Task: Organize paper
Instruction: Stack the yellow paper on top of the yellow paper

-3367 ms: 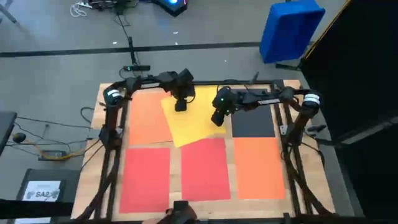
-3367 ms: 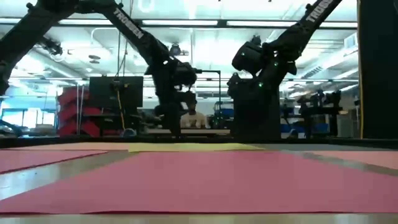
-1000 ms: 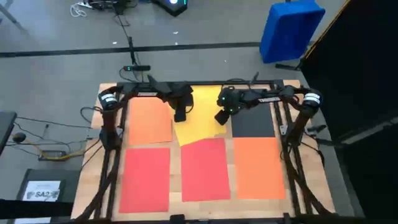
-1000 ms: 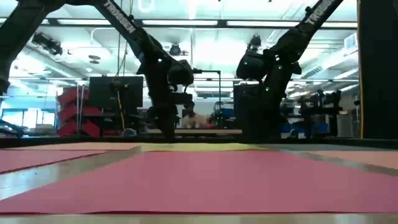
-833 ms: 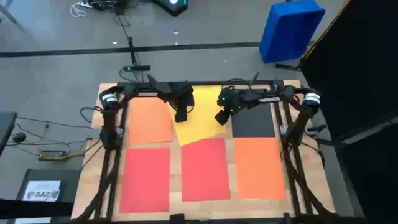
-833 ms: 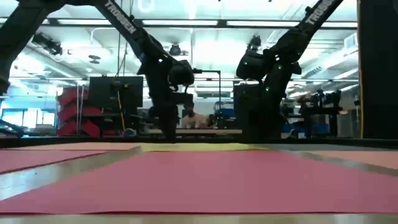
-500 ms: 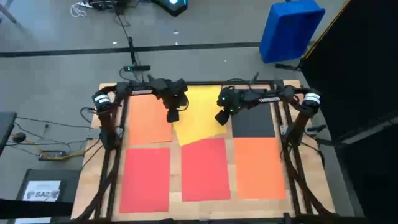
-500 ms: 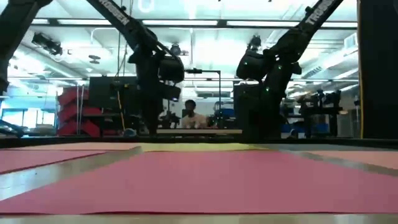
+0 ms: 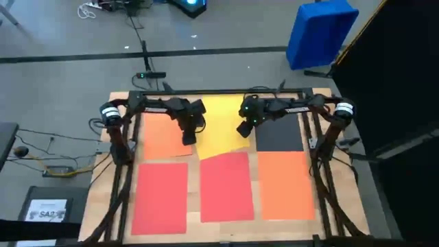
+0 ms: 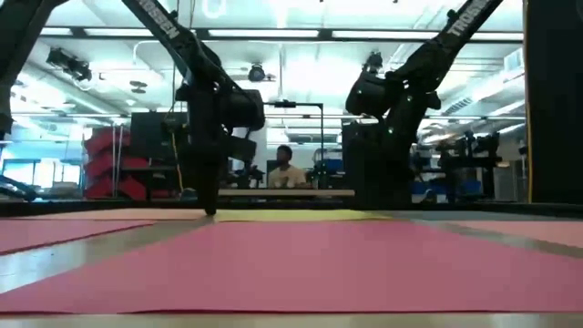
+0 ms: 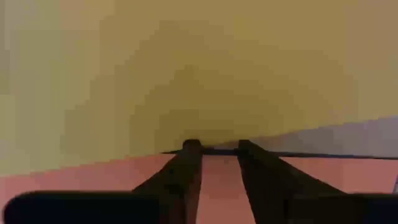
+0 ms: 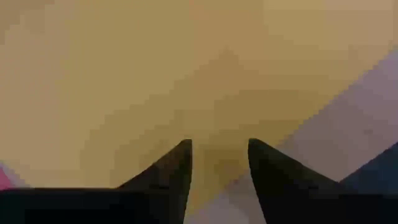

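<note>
On the wooden table point(image 9: 194, 228) lie six sheets of paper in two rows. Starting at the left, the far row has an orange sheet point(image 9: 159, 134), and just in front of it, in the near row, lies a red sheet point(image 9: 162, 197). The left gripper point(image 9: 189, 138) is down at the spot where the orange sheet meets the yellow sheet point(image 9: 221, 123). Its two dark fingers point(image 11: 186, 167) stand a little apart with their tips on the yellow sheet's edge, and I cannot tell if they are pinching it. The yellow sheet sits in the middle of the far row, turned a bit crooked, and its near corner lies over the middle red sheet point(image 9: 226, 186). The right gripper point(image 9: 243, 129) is down on the right side of the yellow sheet, its fingers point(image 12: 177, 167) spread with the tips resting on the paper. Next comes a black sheet point(image 9: 279, 134), and in front of it another orange sheet point(image 9: 285, 185). Off the table, far to the right, stands a blue bin point(image 9: 319, 33).
</note>
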